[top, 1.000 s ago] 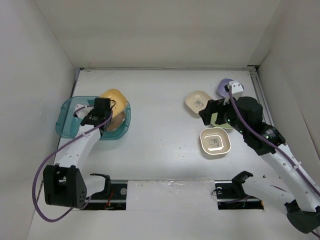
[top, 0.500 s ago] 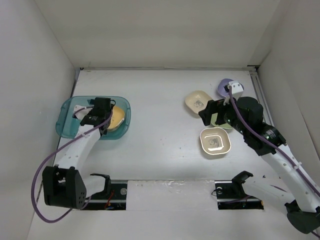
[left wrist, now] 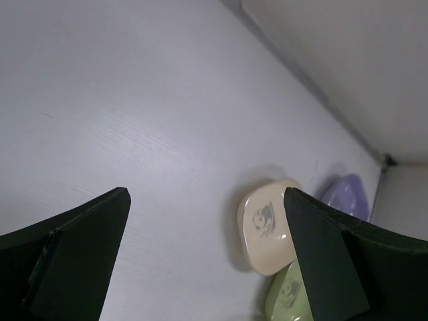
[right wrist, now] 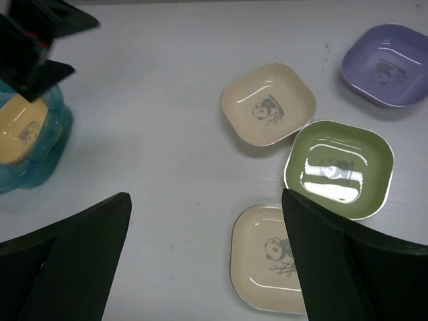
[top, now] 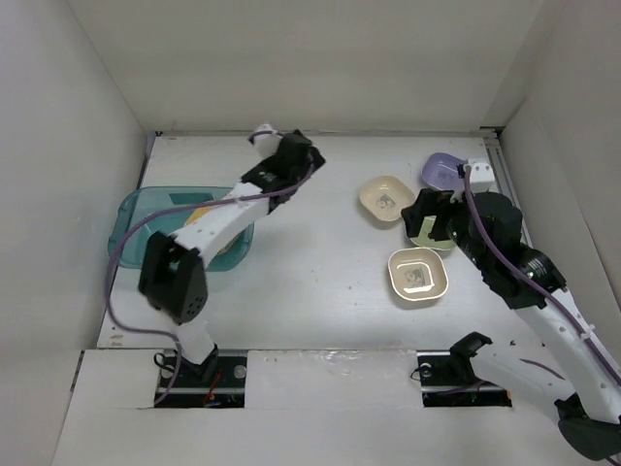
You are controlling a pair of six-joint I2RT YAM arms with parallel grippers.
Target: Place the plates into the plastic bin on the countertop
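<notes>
Left tool [top: 296,155] apart, empty, above far-middle table [top: 320,257], facing cream plate [left wrist: 267,224]: likely next pick. Right tool [right wrist: 206,200] apart, empty, over green plate [right wrist: 338,170]. Plastic bin [top: 124,233] at left holds yellow plate [right wrist: 20,130], others beneath unclear. Purple plate [right wrist: 384,67] and beige plate [right wrist: 274,257] lie on table at right.
</notes>
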